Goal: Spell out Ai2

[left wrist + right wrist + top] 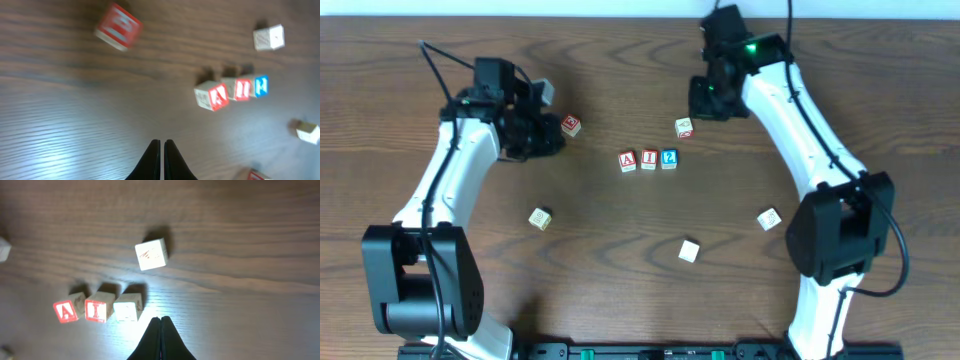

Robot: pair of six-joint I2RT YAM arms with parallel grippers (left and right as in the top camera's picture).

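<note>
- The left gripper has its two slim, dark, tapered fingers pressed together to a point, with nothing between them. It hangs over bare wood left of the table's middle.
- The right gripper is likewise pressed together and empty, its black fingers meeting in a narrow wedge. It sits a little right of the table's middle, toward the far side.
- The table is dark brown wood with long, fine grain running left to right. The surface has a dull sheen, with a bright patch of glare in the right wrist view.
- Small wooden cubes stand in a straight row at about the middle of the table, somewhat nearer the far edge, with small gaps between them.
- The A block has a red face with a pale letter.
- The I block, also red-faced, stands in the middle of the row.
- The 2 block has a blue face and closes the row on the right.
- A red-faced cube lies tilted just beside the left gripper, apart from the row.
- A pale cube of bare wood with a faint reddish mark lies between the row and the right gripper, touching neither.
- Three more light cubes are scattered toward the near edge, well apart from each other.
</note>
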